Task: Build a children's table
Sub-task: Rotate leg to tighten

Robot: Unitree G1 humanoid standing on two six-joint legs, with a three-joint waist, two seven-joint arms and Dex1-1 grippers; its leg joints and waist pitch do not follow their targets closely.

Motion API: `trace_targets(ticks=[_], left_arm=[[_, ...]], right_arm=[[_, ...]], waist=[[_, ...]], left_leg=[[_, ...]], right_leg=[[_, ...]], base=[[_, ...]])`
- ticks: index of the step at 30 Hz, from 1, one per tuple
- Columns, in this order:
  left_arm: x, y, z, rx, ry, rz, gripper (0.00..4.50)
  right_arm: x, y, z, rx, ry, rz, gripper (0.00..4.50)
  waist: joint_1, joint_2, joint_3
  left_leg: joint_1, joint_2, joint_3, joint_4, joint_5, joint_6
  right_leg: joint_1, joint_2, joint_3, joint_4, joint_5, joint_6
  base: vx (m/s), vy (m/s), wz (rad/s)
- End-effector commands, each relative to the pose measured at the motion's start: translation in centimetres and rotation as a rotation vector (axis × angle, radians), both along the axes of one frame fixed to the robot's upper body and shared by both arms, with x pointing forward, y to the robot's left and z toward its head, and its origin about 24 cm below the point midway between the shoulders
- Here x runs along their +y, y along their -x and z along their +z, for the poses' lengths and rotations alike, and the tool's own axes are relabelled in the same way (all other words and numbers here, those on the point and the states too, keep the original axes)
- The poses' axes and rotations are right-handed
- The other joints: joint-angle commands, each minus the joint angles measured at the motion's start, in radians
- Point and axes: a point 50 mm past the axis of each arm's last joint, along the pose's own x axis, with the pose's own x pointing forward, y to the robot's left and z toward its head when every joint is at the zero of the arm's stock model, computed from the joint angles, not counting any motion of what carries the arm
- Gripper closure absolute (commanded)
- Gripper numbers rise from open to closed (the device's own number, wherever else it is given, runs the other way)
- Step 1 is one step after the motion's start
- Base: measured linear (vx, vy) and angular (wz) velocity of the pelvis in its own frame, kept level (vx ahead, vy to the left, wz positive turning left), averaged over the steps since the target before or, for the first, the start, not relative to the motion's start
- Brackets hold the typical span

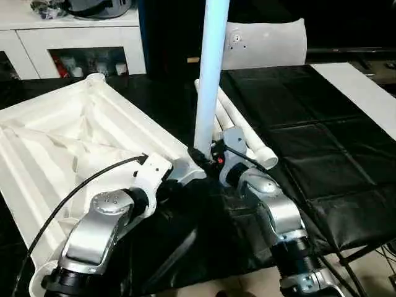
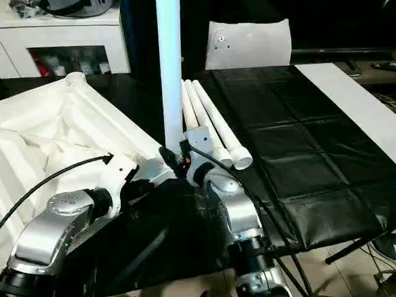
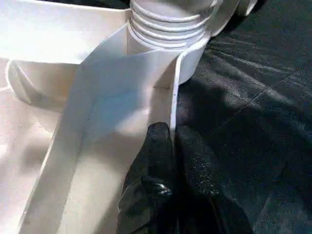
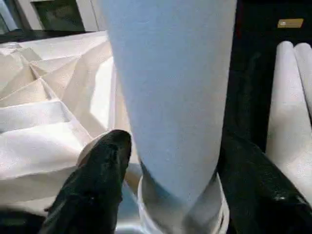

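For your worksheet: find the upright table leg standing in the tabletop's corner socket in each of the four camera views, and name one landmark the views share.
Left eye view: upright leg, centre, rising from the near corner.
Right eye view: upright leg, left of centre.
Left wrist view: its threaded base in the socket.
Right wrist view: its shaft between black fingers.
Shared landmark: the tabletop's ribbed underside.

A lab-like workroom: a large black quilted-cover worktop on a folding frame, with a cluttered white shelved cabinet behind.

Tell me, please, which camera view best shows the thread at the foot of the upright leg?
The left wrist view: the upright leg shows its thread ridges above the corner socket. Both head views and the right wrist view show mainly its smooth shaft.
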Motion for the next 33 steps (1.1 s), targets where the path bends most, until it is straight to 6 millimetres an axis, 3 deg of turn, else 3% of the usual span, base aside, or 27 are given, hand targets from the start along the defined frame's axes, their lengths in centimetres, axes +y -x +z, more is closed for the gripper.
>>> trace_targets(ticks=[1, 6, 13, 15, 19, 26, 29, 33], left_arm=[[-0.1, -0.9, 1.8, -0.101, 0.003, -0.016, 4.50], [1.7, -0.6, 1.5, -0.073, -0.032, -0.149, 4.50], [2.9, 0.0, 1.3, -0.054, -0.059, -0.350, 4.50], [3.6, 0.6, 1.2, -0.027, -0.089, -0.489, 4.50], [4.3, 1.0, 1.0, 0.013, -0.086, -0.598, 4.50], [4.9, 1.5, 0.7, 0.075, -0.083, -0.763, 4.50], [4.9, 1.5, 0.7, 0.085, -0.089, -0.808, 4.50], [4.9, 1.3, 0.7, 0.087, -0.104, -0.829, 4.50]], right_arm=[[2.2, 1.5, 0.0, 0.006, -0.028, 0.190, 1.27], [-1.4, 1.4, 0.9, -0.072, 0.008, 0.253, 0.79], [-4.0, 1.9, 1.6, -0.090, 0.042, 0.407, 0.18], [-4.9, 2.3, 1.7, -0.078, 0.087, 0.524, 0.18], [-5.5, 2.4, 1.7, -0.061, 0.131, 0.632, 0.18], [-6.0, 2.2, 1.5, -0.030, 0.172, 0.757, 0.18], [-6.1, 2.2, 1.4, -0.008, 0.170, 0.804, 0.18], [-6.0, 2.0, 1.2, 0.006, 0.169, 0.826, 0.64]], waist=[[0.007, 0.015, -0.054], [0.007, 0.015, -0.051], [0.021, 0.015, -0.053], [0.033, 0.008, -0.053], [0.048, 0.010, -0.051], [0.058, 0.009, -0.050], [0.059, 0.005, -0.052], [0.060, 0.006, -0.055]], left_leg=[[0.005, 0.042, -0.016, -0.072, -0.207, 0.021], [0.008, 0.041, -0.017, -0.072, -0.261, 0.019], [0.014, 0.046, -0.016, -0.071, -0.229, 0.028], [0.016, 0.046, -0.013, -0.069, -0.229, 0.035], [0.021, 0.050, -0.012, -0.072, -0.238, 0.027], [0.025, 0.050, -0.012, -0.073, -0.269, 0.008], [0.021, 0.051, -0.013, -0.074, -0.256, 0.007], [0.020, 0.051, -0.012, -0.071, -0.235, 0.006]], right_leg=[[0.053, -0.063, 0.040, -0.066, -0.197, -0.183], [0.049, -0.064, 0.042, -0.075, -0.280, -0.161], [0.046, -0.064, 0.042, -0.066, -0.219, -0.186], [0.046, -0.066, 0.043, -0.068, -0.226, -0.189], [0.042, -0.068, 0.043, -0.065, -0.241, -0.190], [0.039, -0.072, 0.044, -0.067, -0.287, -0.192], [0.044, -0.073, 0.044, -0.063, -0.274, -0.194], [0.046, -0.073, 0.044, -0.059, -0.246, -0.205]], base=[[0.000, 0.000, 0.00], [0.000, 0.000, 0.00], [0.000, 0.000, 0.00], [0.000, 0.000, 0.00], [0.000, 0.000, 0.00], [0.000, 0.000, 0.00], [0.000, 0.000, 0.00], [0.000, 0.000, 0.00]])
